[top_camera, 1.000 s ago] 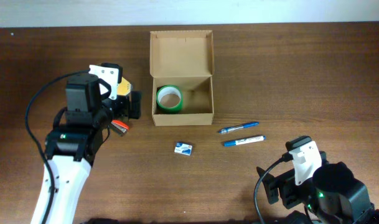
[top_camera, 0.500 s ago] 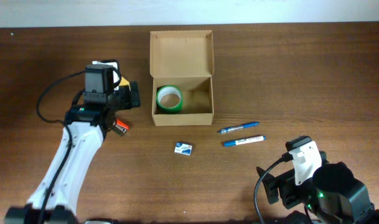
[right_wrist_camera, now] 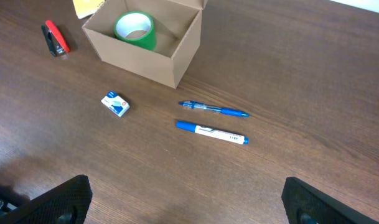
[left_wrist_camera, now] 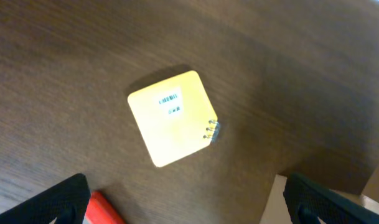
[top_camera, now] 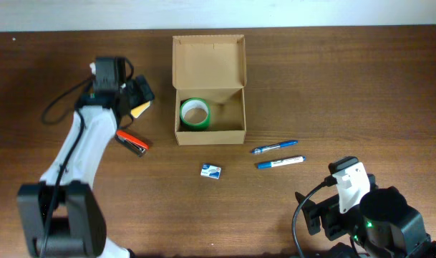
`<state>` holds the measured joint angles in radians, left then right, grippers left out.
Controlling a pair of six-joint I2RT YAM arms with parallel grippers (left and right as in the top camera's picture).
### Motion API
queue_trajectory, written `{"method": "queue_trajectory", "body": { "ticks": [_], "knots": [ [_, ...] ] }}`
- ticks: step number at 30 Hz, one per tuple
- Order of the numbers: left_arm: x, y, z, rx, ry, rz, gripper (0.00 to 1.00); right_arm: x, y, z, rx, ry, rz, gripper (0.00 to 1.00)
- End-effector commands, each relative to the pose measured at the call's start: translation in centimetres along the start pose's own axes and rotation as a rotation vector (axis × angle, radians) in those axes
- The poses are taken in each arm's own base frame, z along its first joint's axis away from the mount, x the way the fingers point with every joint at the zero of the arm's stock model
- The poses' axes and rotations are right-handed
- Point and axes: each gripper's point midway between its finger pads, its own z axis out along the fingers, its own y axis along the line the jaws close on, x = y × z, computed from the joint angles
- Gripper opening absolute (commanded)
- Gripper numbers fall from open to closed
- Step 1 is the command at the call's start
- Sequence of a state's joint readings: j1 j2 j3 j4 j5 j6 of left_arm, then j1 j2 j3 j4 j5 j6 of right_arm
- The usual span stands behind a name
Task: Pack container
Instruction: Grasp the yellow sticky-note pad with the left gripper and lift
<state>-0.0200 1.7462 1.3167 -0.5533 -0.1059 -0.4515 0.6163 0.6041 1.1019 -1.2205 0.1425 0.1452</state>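
Container (top_camera: 209, 79) open; yellow pad (top_camera: 139, 109) half hidden by L fingers (top_camera: 144, 92).

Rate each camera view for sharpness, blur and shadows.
Overhead: sharp and evenly lit, with some shade inside the container. Left wrist: soft, the wood grain smeared and the yellow pad slightly blurred. Right wrist: crisp across the blue pen and the marker, with only the bottom corners dark and out of focus.

readable text: none | yellow pad (left_wrist_camera: 172, 124): barcode (left_wrist_camera: 168, 99), digits blurred | marker (right_wrist_camera: 212, 132): print too small
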Motion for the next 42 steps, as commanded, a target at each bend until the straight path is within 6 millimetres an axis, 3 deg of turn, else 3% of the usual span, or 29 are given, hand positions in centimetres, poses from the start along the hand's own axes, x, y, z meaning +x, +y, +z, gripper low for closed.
{"method": "queue_trajectory", "body": {
  "ticks": [1, 8, 14, 23, 35, 42],
  "knots": [
    [-1.7, -0.6, 1.3, -0.028, 0.037, -0.025, 1.00, 0.0, -0.3, 0.0, 0.015, -0.008, -0.010, 0.99],
    [-2.3, -2.0, 4.6, -0.053, 0.151, -0.080, 1.00, 0.0, -0.3, 0.0, 0.015, -0.008, -0.010, 0.99],
    [-0.8, -0.7, 7.5, -0.096, 0.209, -0.205, 1.00, 0.0, -0.3, 0.0, 0.015, -0.008, -0.010, 0.99],
    [0.9, 0.7, 9.5, -0.168, 0.247, -0.320, 1.00, 0.0, -0.3, 0.0, 0.015, -0.008, -0.010, 0.99],
    [0.4, 1.4, 9.9, -0.173, 0.232, -0.361, 1.00, 0.0, -0.3, 0.0, 0.015, -0.008, -0.010, 0.99],
    [2.7, 1.3, 11.9, -0.165, 0.335, -0.375, 1.00, 0.0, -0.3, 0.0, 0.015, -0.008, -0.010, 0.99]
  ]
}}
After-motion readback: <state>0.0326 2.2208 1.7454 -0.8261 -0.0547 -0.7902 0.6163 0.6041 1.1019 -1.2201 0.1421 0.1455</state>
